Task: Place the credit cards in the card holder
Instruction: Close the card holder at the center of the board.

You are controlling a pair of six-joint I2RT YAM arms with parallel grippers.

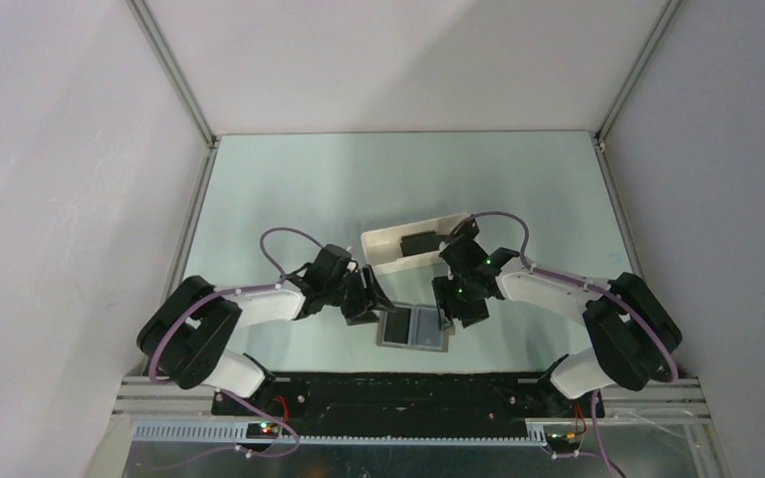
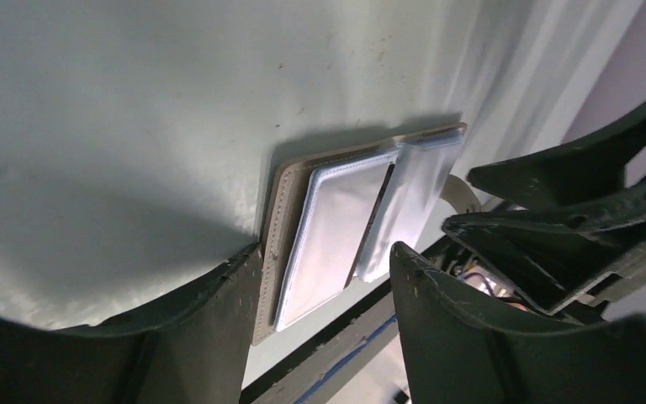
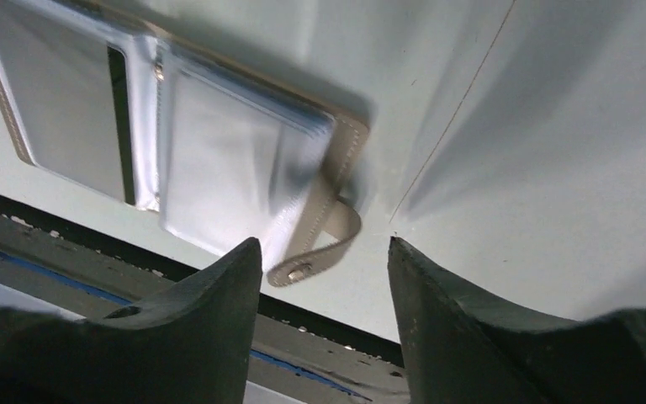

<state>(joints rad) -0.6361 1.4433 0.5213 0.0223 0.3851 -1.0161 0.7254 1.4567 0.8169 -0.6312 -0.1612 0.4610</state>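
The card holder (image 1: 414,329) lies opened flat on the table near the front edge, clear plastic pockets up. In the left wrist view the card holder (image 2: 336,227) lies just beyond my fingertips; in the right wrist view the card holder (image 3: 219,160) shows its closing tab (image 3: 324,236) curling off the right edge. My left gripper (image 1: 367,307) (image 2: 326,248) is open at the holder's left edge, with nothing between its fingers. My right gripper (image 1: 455,311) (image 3: 324,241) is open over the right edge by the tab, holding nothing. One dark credit card (image 1: 419,242) lies in the white tray.
A long white tray (image 1: 388,254) stands just behind the card holder, between the two arms. The black base rail (image 1: 408,388) runs along the table's near edge, close to the holder. White walls enclose the table on three sides.
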